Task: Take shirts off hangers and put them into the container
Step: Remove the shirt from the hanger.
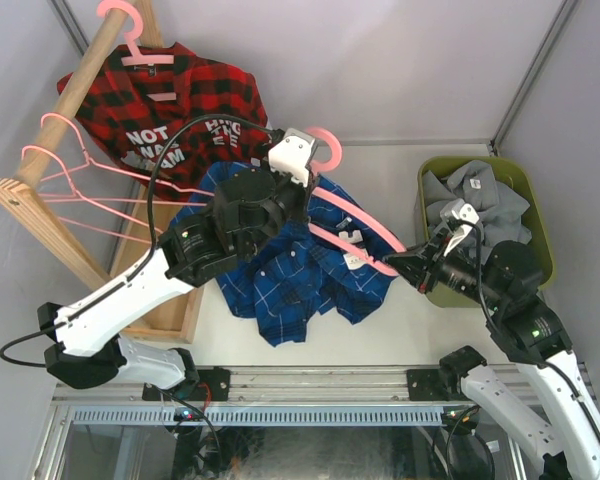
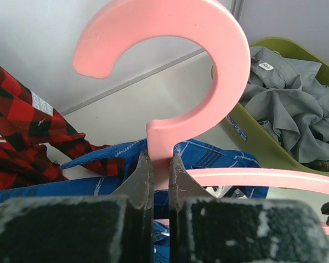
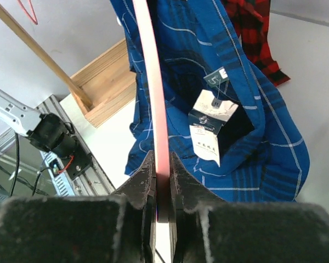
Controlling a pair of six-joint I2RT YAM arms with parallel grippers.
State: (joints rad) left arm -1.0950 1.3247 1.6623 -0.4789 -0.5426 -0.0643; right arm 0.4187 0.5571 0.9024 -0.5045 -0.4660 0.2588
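Observation:
A blue plaid shirt (image 1: 290, 275) hangs from a pink hanger (image 1: 355, 220) over the table's middle, and its lower part lies on the surface. My left gripper (image 2: 161, 164) is shut on the hanger's neck, just under the hook (image 2: 225, 66). My right gripper (image 3: 162, 164) is shut on the end of one hanger arm (image 3: 153, 98), beside the shirt's collar and paper tag (image 3: 211, 126). The olive-green container (image 1: 540, 230) stands at the right and holds a crumpled grey shirt (image 1: 485, 195). A red-black plaid shirt (image 1: 170, 100) hangs on its own hanger (image 1: 130, 40) from the rail.
A wooden rail (image 1: 80, 80) slants across the upper left, above a wooden base board (image 1: 170, 310). Two bare pink hangers (image 1: 70, 180) hang from the rail near its lower end. The container's near wall (image 2: 247, 137) lies close to the held hanger's right arm.

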